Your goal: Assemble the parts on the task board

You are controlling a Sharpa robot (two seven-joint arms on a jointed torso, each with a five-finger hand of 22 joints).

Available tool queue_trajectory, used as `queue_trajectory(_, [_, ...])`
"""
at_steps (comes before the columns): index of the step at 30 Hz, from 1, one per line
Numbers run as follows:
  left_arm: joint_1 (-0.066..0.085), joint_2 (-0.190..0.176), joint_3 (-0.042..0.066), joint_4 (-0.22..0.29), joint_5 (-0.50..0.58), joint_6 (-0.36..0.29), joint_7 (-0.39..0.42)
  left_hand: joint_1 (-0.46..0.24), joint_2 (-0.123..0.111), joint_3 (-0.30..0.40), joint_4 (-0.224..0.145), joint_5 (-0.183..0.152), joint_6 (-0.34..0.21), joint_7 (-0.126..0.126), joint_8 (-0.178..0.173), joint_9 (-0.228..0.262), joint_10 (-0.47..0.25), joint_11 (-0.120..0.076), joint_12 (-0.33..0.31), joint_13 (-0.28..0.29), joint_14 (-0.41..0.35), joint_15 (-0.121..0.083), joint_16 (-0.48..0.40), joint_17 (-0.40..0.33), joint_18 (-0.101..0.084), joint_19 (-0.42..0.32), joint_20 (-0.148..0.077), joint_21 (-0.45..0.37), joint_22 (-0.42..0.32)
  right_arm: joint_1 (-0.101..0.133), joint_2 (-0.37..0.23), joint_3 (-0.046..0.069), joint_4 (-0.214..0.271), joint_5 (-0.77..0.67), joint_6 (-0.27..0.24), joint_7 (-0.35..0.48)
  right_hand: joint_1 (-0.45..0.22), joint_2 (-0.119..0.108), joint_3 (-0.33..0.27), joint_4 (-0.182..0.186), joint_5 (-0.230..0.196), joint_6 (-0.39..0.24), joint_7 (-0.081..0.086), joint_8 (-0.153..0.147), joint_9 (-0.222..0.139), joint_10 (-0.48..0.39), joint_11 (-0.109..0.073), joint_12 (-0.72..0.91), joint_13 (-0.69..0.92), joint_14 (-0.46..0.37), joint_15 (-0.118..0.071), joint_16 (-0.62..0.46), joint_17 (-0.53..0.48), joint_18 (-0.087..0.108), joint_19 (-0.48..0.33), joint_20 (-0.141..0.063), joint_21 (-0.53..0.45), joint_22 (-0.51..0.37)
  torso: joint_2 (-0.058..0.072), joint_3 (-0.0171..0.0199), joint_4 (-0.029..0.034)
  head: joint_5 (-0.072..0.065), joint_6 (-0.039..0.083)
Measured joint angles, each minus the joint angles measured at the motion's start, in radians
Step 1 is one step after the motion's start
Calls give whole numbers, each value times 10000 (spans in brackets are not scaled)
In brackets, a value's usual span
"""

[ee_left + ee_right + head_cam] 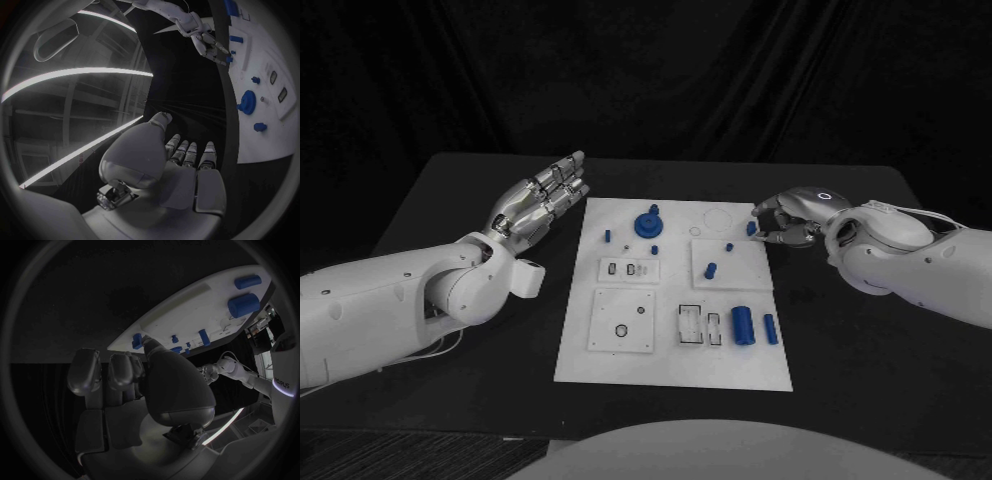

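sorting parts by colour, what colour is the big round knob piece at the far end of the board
Blue. The round knob piece on the white task board shows best in the head view.

Can't tell whether the right hand (pixel 788 222), curled at the task board's (pixel 675 368) right edge, actually grips the small blue part (pixel 751 228) at its fingertips; too tiny in head view, half covered by the thumb in the right wrist view. Board cut off at the circle's rim in both wrist views. Markings in the board's recesses too small to read.
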Motion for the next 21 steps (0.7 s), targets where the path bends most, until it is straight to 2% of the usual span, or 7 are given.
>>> queue_trajectory(8, [-5,14,0,-13,0,13,-1,0,0,11,-11,0,0,0,0,0,0,0,0,0,0,0,0,3,0,0,0,0,1,-24,147,0,-146,4,0,0,11,-10,60,-1,399,287,-37,132,206,-400,-14,-299,-263,0,-1,0,-44,0,0,0,-22,8,-4,-1,0,-1,-9])
queue_trajectory(21, [-14,28,0,-28,-1,36,-6,0,0,10,-10,0,0,0,0,-1,0,0,-1,0,0,0,0,6,-1,0,0,0,2,-30,306,2,-308,6,12,10,46,-45,156,-14,554,608,-36,325,431,-401,-16,-218,-184,-1,-1,0,-88,0,0,0,-22,6,-4,5,6,-15,-18])
